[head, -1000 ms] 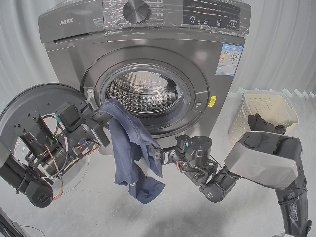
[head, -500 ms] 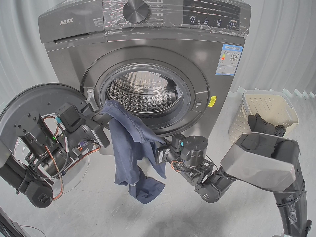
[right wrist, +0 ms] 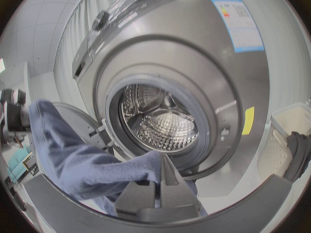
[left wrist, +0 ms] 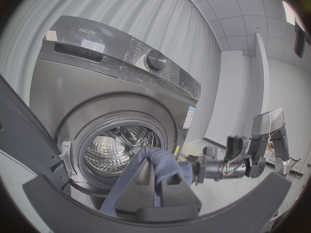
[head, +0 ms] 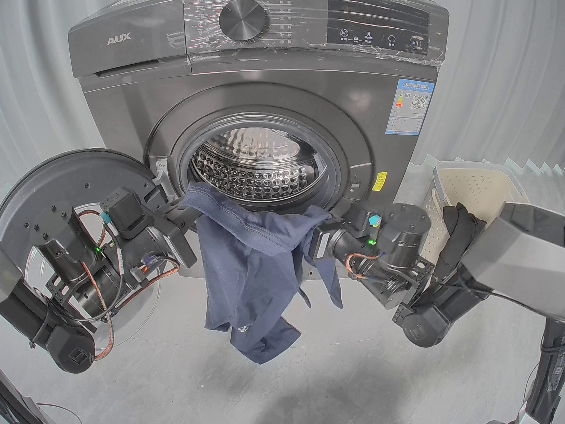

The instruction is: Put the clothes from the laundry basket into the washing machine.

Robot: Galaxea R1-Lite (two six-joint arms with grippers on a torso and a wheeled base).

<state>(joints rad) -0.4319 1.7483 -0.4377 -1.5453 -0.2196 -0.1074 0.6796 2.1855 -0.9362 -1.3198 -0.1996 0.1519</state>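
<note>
A dark blue garment hangs stretched between both grippers just in front of the washing machine's open drum. My left gripper is shut on its left end, below the left edge of the opening. My right gripper is shut on the other end, below the opening's lower right. The rest of the cloth dangles toward the floor. In the left wrist view the fingers pinch the blue cloth. In the right wrist view the cloth runs from the gripper across to the left. A black garment drapes over the cream laundry basket.
The washer door stands swung open at the left, behind my left arm. The basket sits on the floor right of the machine, against a grey curtain. Bare grey floor lies in front of the washer.
My right gripper has shut on its end of the blue garment and lifted it up and to the right, spreading the cloth wider below the drum opening. The left gripper has stayed put.
</note>
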